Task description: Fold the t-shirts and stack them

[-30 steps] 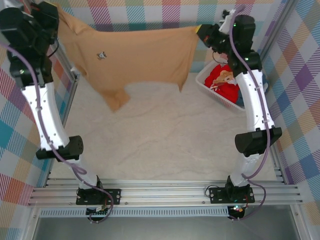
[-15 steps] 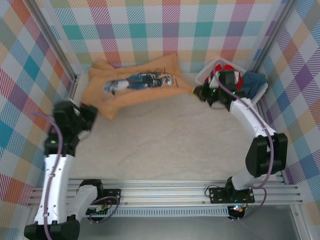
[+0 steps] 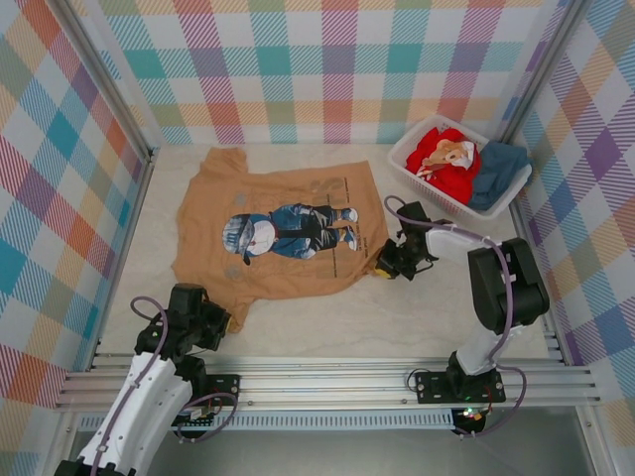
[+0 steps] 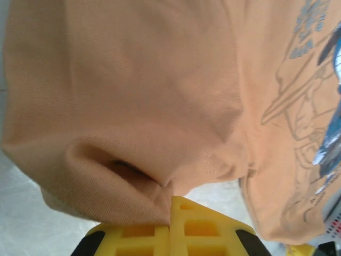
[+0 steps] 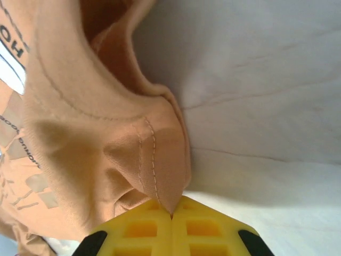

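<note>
- The tabletop is partly covered by the tan t-shirt, laid flat, print up.
- The red t-shirt and teal t-shirt are parked in the basket.
- Near sleeve is pinched by the left fingers, near hem corner by the right fingers.
- Spreading looks done; a first fold is probably called for next.

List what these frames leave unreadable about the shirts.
- Top view: print on the red t-shirt, crumpled in the basket, too small.
- Top view: front of the teal t-shirt, bunched beside it.
- Left wrist: print on the tan t-shirt, cut by the right edge.
- Wrist views: cloth depth inside left claw and right claw, hidden by folds.
</note>
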